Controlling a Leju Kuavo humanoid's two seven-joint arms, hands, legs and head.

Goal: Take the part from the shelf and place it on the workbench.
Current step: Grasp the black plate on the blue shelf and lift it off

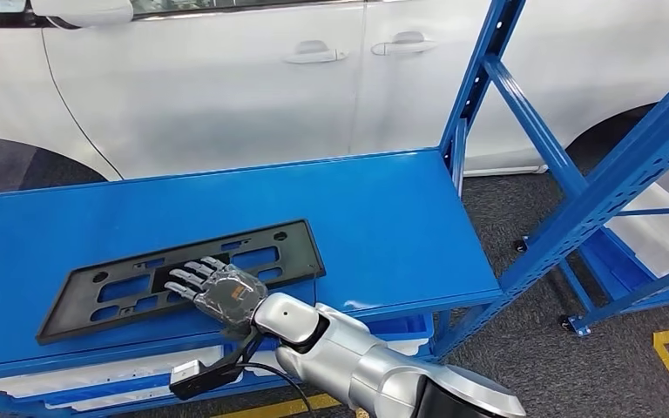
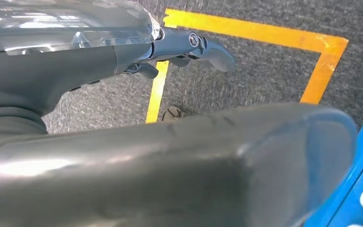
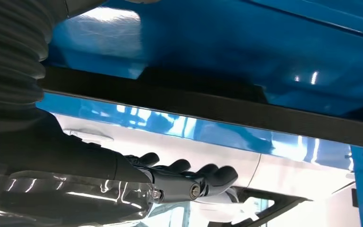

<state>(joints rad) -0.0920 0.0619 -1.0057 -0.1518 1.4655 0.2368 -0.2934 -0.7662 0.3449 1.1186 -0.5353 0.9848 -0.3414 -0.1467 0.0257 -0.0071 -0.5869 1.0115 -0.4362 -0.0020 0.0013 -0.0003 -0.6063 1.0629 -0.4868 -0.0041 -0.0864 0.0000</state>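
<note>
Now right hand flat, fingers extended, above black part, blue shelf

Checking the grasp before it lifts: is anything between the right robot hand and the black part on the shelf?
Nothing visible. The right robot hand hovers above the black part, fingers spread flat over its middle, above the blue shelf. It does not grip the part.

Your right robot hand covers the middle of the black license plate frame, but its fingers do not grip it. The white car runs off the head view's top edge. Your left robot hand shows partly, its fingers visible past the cover.
</note>
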